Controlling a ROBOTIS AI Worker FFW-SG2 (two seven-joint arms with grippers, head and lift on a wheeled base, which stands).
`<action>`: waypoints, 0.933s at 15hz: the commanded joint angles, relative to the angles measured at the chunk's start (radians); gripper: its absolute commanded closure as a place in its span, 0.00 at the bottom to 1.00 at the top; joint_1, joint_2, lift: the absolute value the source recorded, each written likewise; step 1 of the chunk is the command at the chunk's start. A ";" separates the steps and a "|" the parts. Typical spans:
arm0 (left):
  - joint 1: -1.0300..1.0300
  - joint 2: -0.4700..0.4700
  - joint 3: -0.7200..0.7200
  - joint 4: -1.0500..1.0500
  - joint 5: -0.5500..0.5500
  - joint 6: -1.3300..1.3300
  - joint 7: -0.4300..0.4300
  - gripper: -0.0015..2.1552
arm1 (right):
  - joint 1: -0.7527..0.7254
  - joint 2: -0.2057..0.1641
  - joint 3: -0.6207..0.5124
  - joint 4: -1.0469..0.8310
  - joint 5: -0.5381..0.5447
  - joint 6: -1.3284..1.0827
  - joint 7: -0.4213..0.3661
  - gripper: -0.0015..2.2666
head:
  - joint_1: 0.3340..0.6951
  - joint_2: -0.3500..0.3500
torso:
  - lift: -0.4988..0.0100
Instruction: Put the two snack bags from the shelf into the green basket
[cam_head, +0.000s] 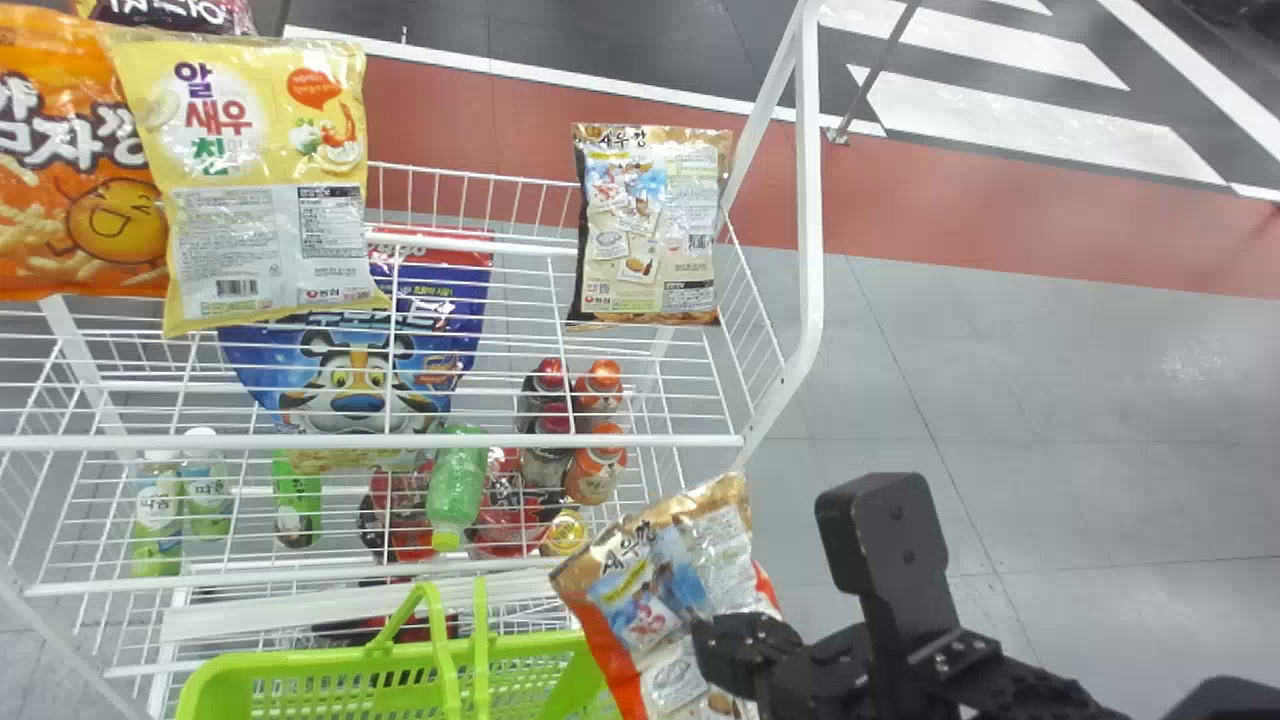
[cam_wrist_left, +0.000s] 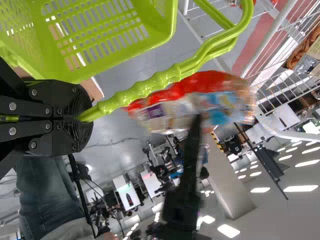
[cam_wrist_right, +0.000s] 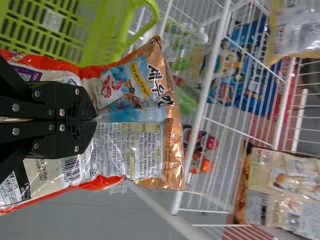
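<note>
My right gripper (cam_head: 745, 650) is at the lower right of the head view, in front of the shelf, holding a red and tan snack bag (cam_head: 650, 610). In the right wrist view the right gripper (cam_wrist_right: 95, 120) is shut on the middle of that bag (cam_wrist_right: 135, 150). Another tan snack bag (cam_head: 655, 230) stands on the top shelf's right end. The green basket (cam_head: 400, 680) is at the bottom of the head view, left of the held bag. My left gripper (cam_wrist_left: 85, 119) is shut on the handle of the green basket (cam_wrist_left: 110, 50).
A yellow bag (cam_head: 265, 190) and an orange bag (cam_head: 70, 160) stand at the left of the top shelf. A blue bag (cam_head: 370, 370) and several bottles are lower in the white wire rack (cam_head: 640, 440). Floor (cam_head: 1000, 420) extends to the rack's right.
</note>
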 joint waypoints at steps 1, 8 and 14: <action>0.001 0.000 -0.003 -0.003 0.000 0.000 0.000 0.80 | 0.030 0.002 -0.003 -0.013 -0.031 0.018 0.028 0.99 | 1.00 0.00 | 0.96; 0.026 0.000 -0.005 -0.042 -0.011 0.000 0.002 0.80 | -0.008 0.011 0.151 0.111 -0.062 0.018 0.008 0.99 | 1.00 0.00 | 0.96; 0.026 -0.002 -0.026 -0.045 -0.026 0.000 0.003 0.80 | -0.099 0.043 0.312 0.388 -0.009 0.018 0.000 0.99 | 1.00 0.00 | 0.96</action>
